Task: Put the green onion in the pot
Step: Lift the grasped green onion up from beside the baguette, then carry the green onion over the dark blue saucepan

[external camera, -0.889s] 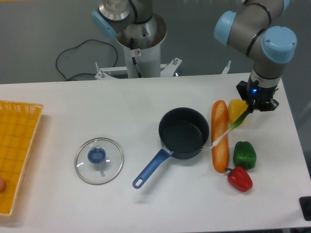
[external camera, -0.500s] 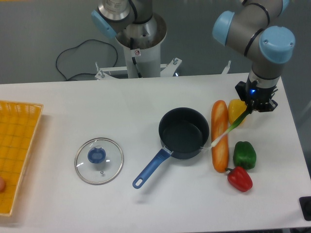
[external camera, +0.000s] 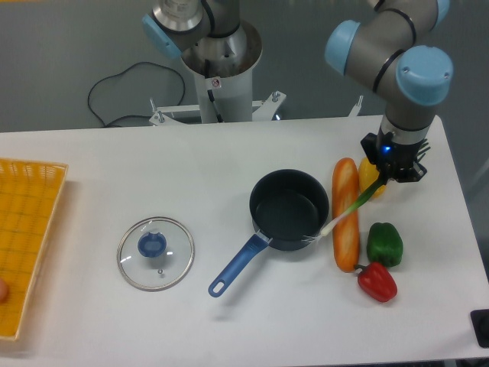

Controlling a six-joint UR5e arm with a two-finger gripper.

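The pincer (external camera: 393, 169) is closed on the dark green leaf end of the green onion (external camera: 353, 205), near the far right part of the white desk (external camera: 229, 321). From that grip the stalk slants down and to the left, away from the pincer, crossing over the long orange bread-like loaf (external camera: 345, 215); its white root end reaches the right rim of the pot (external camera: 289, 209), and whether it touches the rim cannot be told. The pot stands at the middle of the desk with its blue handle pointing toward the front left. A yellow pepper (external camera: 370, 174) shows partly behind the pincer, and a green bell pepper (external camera: 384, 244) and a red pepper (external camera: 377, 281) lie just right of the loaf. A glass lid (external camera: 156, 253) with a blue knob lies well to the left of the pot, and a yellow basket (external camera: 27, 229) sits at the left edge.
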